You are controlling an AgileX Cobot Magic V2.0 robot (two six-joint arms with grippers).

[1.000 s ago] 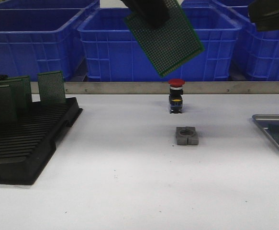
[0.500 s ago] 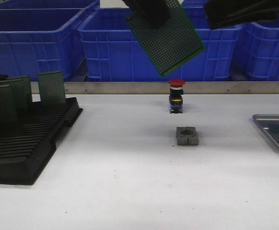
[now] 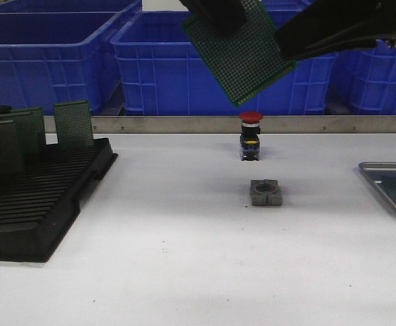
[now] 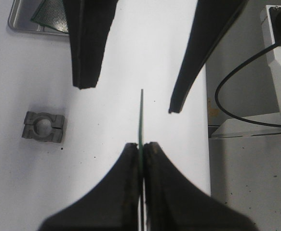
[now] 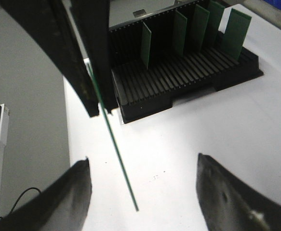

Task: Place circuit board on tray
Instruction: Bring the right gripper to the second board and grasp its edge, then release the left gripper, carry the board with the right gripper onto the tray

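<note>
Front view shows my right gripper (image 3: pixel 218 17) holding the circuit board (image 3: pixel 242 58) high above the middle of the bench (image 3: pixel 184 238), tilted so one corner points down over the red emergency-stop button (image 3: pixel 250 117) at the bench's far edge. In my right wrist view the jaws are closed flat on the board (image 4: pixel 140 120), which I see edge-on as a thin green line running from between the pads. My left gripper (image 3: pixel 327 30) reaches in beside the board's right edge with its jaws spread wide; in my left wrist view the board's edge (image 5: pixel 116 149) runs between my two left fingers (image 5: pixel 75 187), apart from both of them. The tray (image 3: pixel 381 178) sits at the bench's right edge, well apart from the board, and it seems to carry one green board (image 4: pixel 51 12) already, though only a corner shows. The black slotted rack (image 3: pixel 41 204) with its upright boards stands at the left edge, a small grey clamp block (image 3: pixel 265 193) near the middle.
</note>
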